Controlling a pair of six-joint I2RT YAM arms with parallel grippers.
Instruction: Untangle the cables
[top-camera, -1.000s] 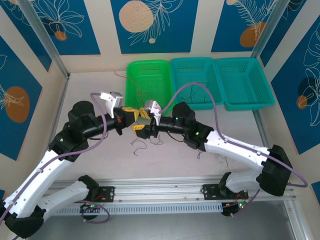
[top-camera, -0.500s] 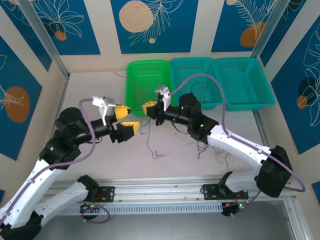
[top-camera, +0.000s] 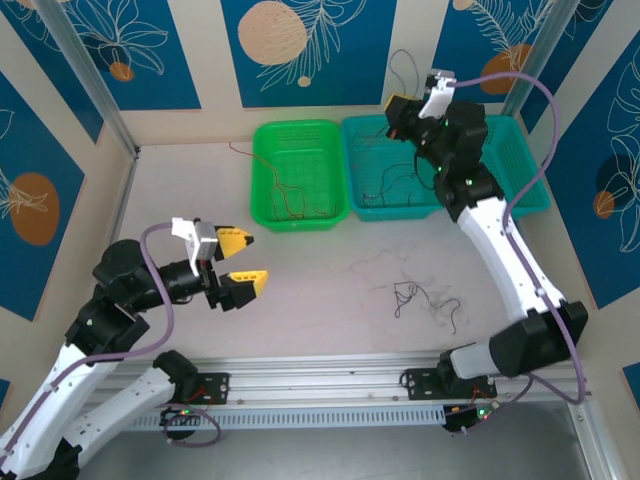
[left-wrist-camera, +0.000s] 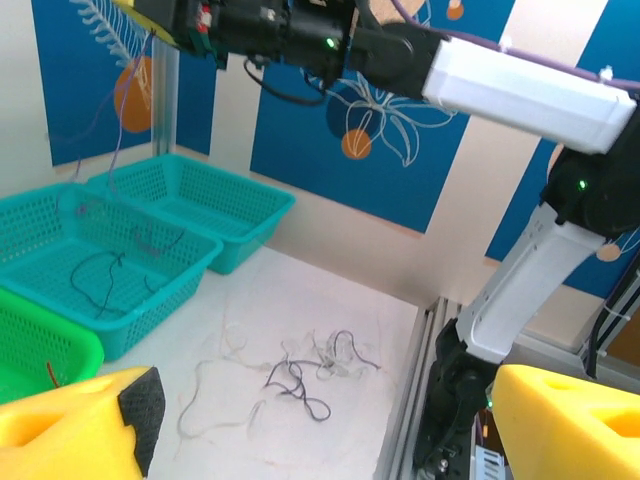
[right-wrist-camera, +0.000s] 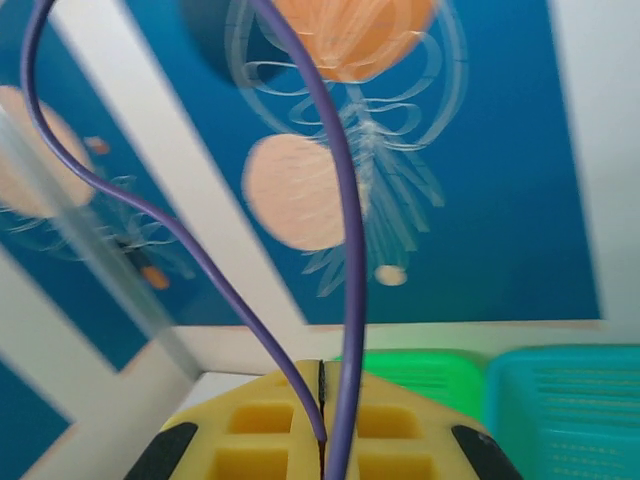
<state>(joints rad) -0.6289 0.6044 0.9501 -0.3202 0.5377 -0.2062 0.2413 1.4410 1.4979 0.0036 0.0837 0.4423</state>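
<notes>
A loose tangle of dark and whitish cables (top-camera: 415, 295) lies on the table at right of centre, also in the left wrist view as cables (left-wrist-camera: 300, 372). My right gripper (top-camera: 402, 108) is raised high over the middle teal basket (top-camera: 352, 135). It is shut on a thin purple cable (right-wrist-camera: 347, 200) that loops above the shut yellow fingers (right-wrist-camera: 260, 420) and hangs down towards that basket. My left gripper (top-camera: 238, 263) hovers at the left of the table, open, with nothing between its yellow fingers (left-wrist-camera: 70, 435).
A green basket (top-camera: 265, 165) at the back holds red-orange strands. The middle teal basket holds black strands (left-wrist-camera: 100, 280). A second teal basket (top-camera: 490, 165) stands to its right. An aluminium rail (top-camera: 330, 375) runs along the near edge.
My right arm has lifted and swung back over the teal basket with a cable pinched in it. The left gripper let go, opened and drew back to the left. The tangle now lies on the table.
</notes>
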